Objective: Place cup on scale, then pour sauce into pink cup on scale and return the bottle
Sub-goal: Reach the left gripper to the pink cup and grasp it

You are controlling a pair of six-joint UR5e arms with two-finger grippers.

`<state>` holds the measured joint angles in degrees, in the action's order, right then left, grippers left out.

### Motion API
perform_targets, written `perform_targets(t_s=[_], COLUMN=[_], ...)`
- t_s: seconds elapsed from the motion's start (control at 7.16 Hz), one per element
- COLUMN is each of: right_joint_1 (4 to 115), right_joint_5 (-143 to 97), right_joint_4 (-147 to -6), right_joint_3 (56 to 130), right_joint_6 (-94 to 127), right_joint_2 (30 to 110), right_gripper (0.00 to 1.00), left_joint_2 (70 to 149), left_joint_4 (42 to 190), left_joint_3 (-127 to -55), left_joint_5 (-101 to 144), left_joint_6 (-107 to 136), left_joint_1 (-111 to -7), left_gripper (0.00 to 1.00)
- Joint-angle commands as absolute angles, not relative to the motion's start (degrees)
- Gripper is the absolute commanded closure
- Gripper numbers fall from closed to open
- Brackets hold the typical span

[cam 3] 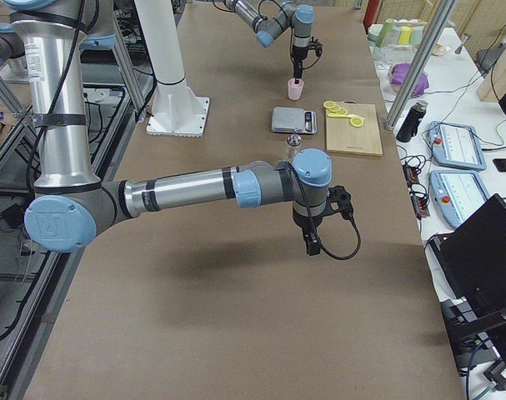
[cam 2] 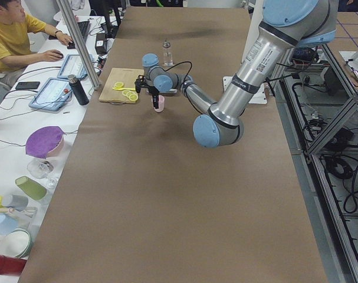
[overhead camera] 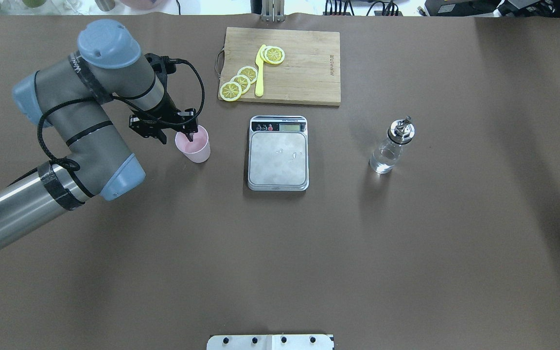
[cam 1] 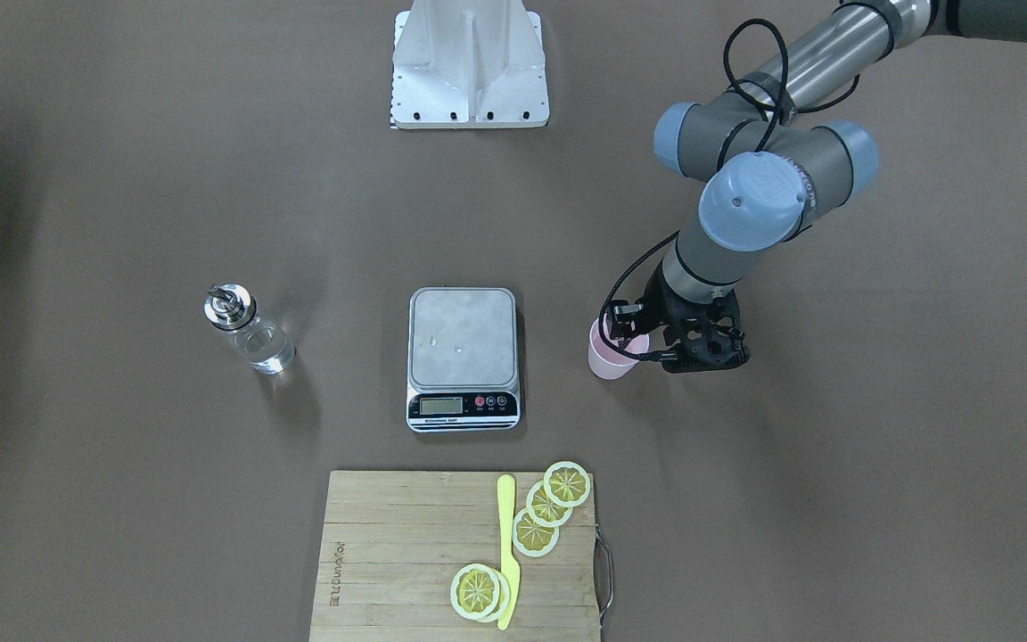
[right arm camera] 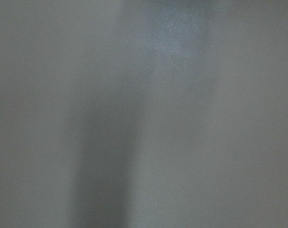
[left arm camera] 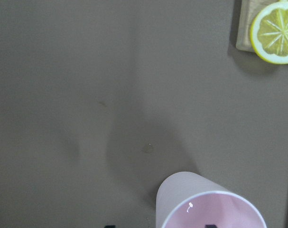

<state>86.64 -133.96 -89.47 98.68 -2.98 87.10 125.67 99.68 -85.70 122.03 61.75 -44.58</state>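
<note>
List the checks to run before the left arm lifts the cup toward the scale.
1. Placement of left gripper at cup: ok, one finger inside the rim, one outside.
2. Grip closed: not ok, jaws stand apart.
3. Cup upright on the table beside the scale: ok.
4. Scale plate free: ok, only a few droplets.
5. Upright bottle beyond the scale, off the path: ok.
6. State of right gripper: well above the table, but open or closed cannot tell, seen only in the right side view.
</note>
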Motion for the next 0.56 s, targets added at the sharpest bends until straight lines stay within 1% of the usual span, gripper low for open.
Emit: perform_targets(t_s=[0.0, 0.14, 0.28, 0.42], right_joint_1=[86.57, 86.57, 86.66, 86.57], right_joint_5=[-133.95, -133.86, -133.77, -133.77], right_joint_4=[-89.47, -89.47, -89.47, -89.39], right_joint_3=[98.61, 98.53, 98.53, 98.44], right_joint_6=[-2.99, -2.99, -2.99, -2.99], right_joint_2=[87.1, 87.01, 87.1, 87.19], right_gripper=[0.0, 0.0, 0.0, 0.0], left_joint_2=[125.68, 125.68, 125.68, 125.6], left_joint_4=[103.69, 103.97, 103.8, 103.8], left_joint_3=[-83.68, -83.76, -83.93, -84.11], left_joint_5=[121.9, 122.08, 122.17, 122.25], left_joint_6=[61.61, 61.79, 61.79, 62.31], left_joint_1=[-43.6, -43.68, -43.77, -43.94], left_gripper=[0.48, 0.64, 0.76, 0.86])
